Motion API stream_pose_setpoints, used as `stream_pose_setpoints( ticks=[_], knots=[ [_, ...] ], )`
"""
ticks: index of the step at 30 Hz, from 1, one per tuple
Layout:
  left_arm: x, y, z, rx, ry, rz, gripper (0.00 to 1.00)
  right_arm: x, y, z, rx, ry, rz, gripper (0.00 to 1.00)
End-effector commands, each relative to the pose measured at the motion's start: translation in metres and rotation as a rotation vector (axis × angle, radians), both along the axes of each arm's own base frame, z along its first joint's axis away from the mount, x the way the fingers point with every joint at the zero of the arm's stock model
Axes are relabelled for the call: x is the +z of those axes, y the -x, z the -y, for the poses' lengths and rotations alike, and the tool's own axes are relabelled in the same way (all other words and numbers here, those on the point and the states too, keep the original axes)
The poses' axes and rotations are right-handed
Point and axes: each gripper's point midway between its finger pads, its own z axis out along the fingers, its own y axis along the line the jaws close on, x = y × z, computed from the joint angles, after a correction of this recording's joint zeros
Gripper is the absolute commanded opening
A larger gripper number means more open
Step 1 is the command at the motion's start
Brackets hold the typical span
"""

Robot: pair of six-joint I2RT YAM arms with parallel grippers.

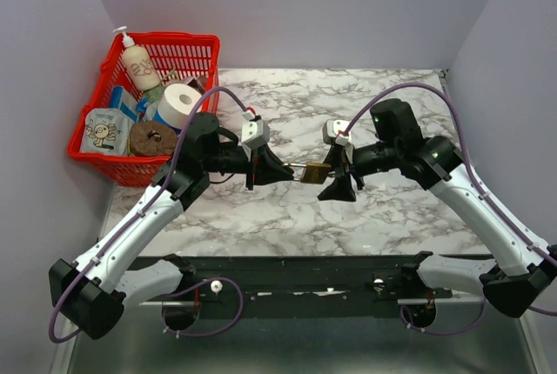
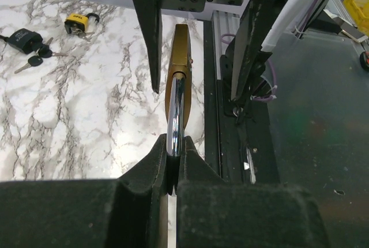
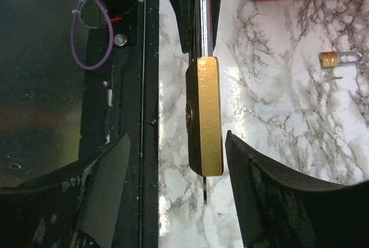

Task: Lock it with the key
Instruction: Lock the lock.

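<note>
padlock held up between two grippers

top view: the left gripper (image 1: 290,174) holds a brass padlock (image 1: 315,171) above the marble table (image 1: 399,79), and its other end reaches into the right gripper (image 1: 338,178).

left wrist: the left jaws are pressed together on the chrome shackle (image 2: 174,121), pinching it.

right wrist: the right fingers (image 3: 253,190) stand spread on either side of the brass body (image 3: 209,115), with a gap on each side, touching nothing.

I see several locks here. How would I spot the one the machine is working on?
Start at the middle of the marble table. Just above it hangs a brass padlock, pinched by its steel shackle in the left hand. The other brass padlock lies on the marble; this one is held aloft.
</note>
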Motion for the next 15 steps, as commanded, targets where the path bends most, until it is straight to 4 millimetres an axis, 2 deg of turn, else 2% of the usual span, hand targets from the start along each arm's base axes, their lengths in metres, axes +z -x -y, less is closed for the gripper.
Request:
stream_pose_setpoints(
  ticks=[1,3,5,6,9,10,11,15],
  knots=[
    [0.0402,0.0022,0.0023,-0.022,0.094,0.098,0.0,0.0,-0.0058,-0.0078,0.024,-0.005,0.033,0.6],
    [0.0411,0.0017,0.0019,-0.019,0.097,0.102,0.0,-0.0015,-0.0051,-0.0084,0.027,-0.002,0.025,0.47],
    [0.0404,0.002,0.0023,-0.019,0.097,0.098,0.0,-0.0019,-0.0036,-0.0087,0.031,-0.003,0.018,0.39],
    [0.0404,0.0018,0.0019,-0.017,0.097,0.098,0.0,-0.001,-0.002,-0.0091,0.037,-0.007,0.015,0.31],
    [0.0411,0.0015,0.0023,-0.017,0.101,0.097,0.0,0.0004,0.0011,-0.011,0.052,-0.015,0.007,0.17],
    [0.0421,0.002,0.0027,-0.019,0.104,0.096,0.0,0.0009,0.0014,-0.0109,0.051,-0.016,0.006,0.07],
    [0.0429,0.0021,0.0031,-0.02,0.108,0.09,0.0,0.002,0.0008,-0.0117,0.046,-0.017,0.003,0.01],
    [0.0446,0.0005,0.0043,-0.017,0.117,0.081,0.0,0.006,-0.0006,-0.0148,0.046,-0.032,0.008,0.01]
  ],
)
